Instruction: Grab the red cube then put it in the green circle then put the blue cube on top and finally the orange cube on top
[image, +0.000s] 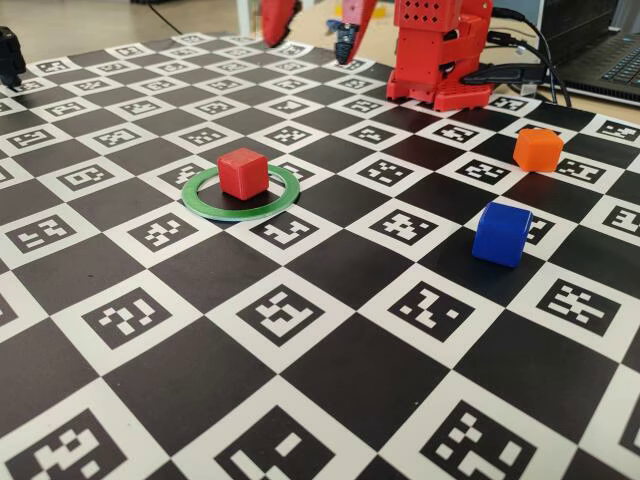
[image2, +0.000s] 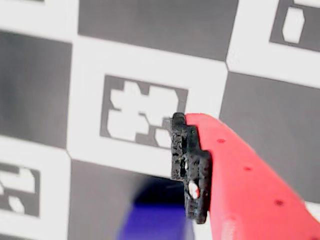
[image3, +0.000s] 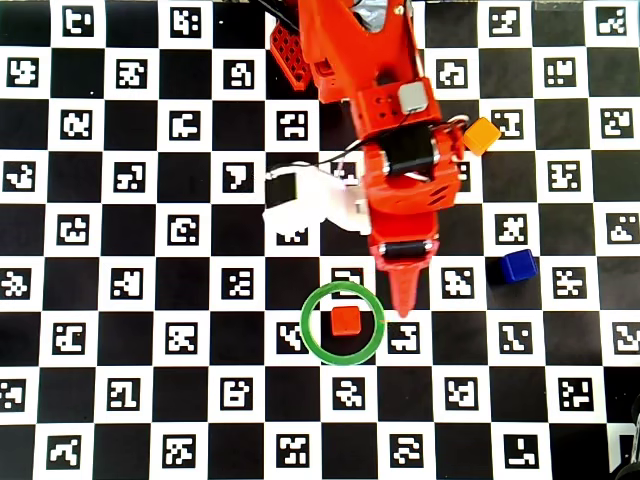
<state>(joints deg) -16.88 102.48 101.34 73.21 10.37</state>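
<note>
The counter (image: 300, 400) carries a black-and-white checkerboard of coded markers. Toward its middle, the red cube (image: 243, 172) sits inside the green circle (image: 200, 205), so the first step reads as done. The blue cube (image: 502, 233) rests nearer the right edge, and the orange cube (image: 538, 149) beyond it, near the arm's base (image: 440, 60). The tool (image: 315, 25) hangs raised over the middle, fingers spread and holding nothing. The next move calls for swinging to the blue cube. Behind, cables (image: 530, 45) and a dark device (image: 600, 50) lie.
</note>
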